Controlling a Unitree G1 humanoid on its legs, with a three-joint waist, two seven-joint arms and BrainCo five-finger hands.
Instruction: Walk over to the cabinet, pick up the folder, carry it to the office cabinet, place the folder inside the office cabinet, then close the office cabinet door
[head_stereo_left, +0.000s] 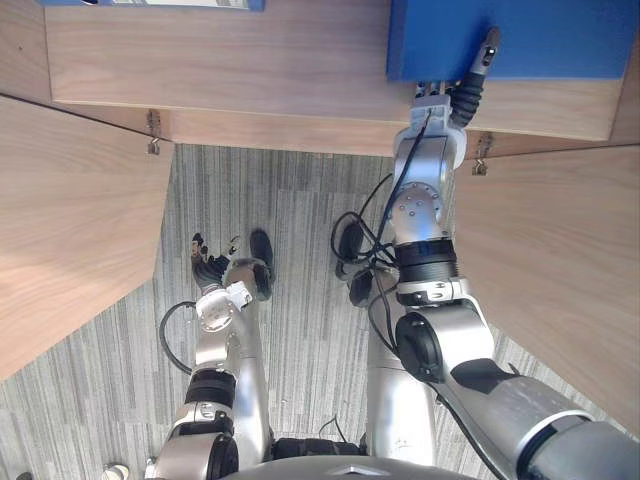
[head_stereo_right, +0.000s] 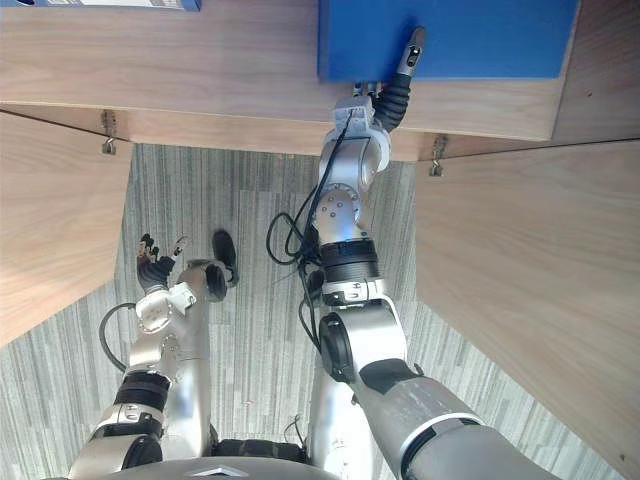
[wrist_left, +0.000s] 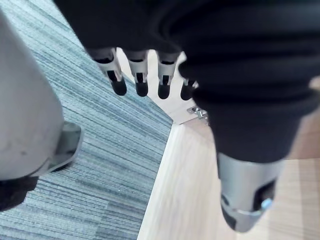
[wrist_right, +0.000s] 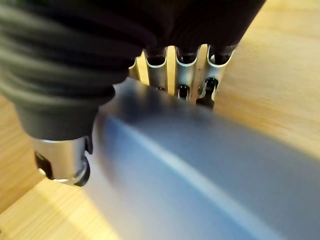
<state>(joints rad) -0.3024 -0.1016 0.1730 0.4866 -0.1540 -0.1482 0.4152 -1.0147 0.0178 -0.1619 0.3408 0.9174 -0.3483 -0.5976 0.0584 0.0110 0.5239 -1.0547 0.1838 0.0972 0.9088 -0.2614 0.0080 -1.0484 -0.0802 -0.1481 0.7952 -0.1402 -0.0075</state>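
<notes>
Right robot hand (head_stereo_left: 462, 100) pinching blue folder (head_stereo_left: 540, 40), fingertips hidden beneath

The folder (head_stereo_left: 540, 40) at the right end of the shelf (head_stereo_left: 250, 70) runs off the top of my head views, so its far edge is out of sight. The front of my right hand (head_stereo_left: 465, 98) goes under the folder's near edge and is hidden there, and I cannot tell my grip. In my right wrist view the folder is just a blur. A second blue thing (head_stereo_left: 150, 4) at the shelf's left end shows as a thin cut-off strip, and I cannot name it. The left door (head_stereo_left: 70, 220) and the right door (head_stereo_left: 560, 270) run past the side edges.
</notes>
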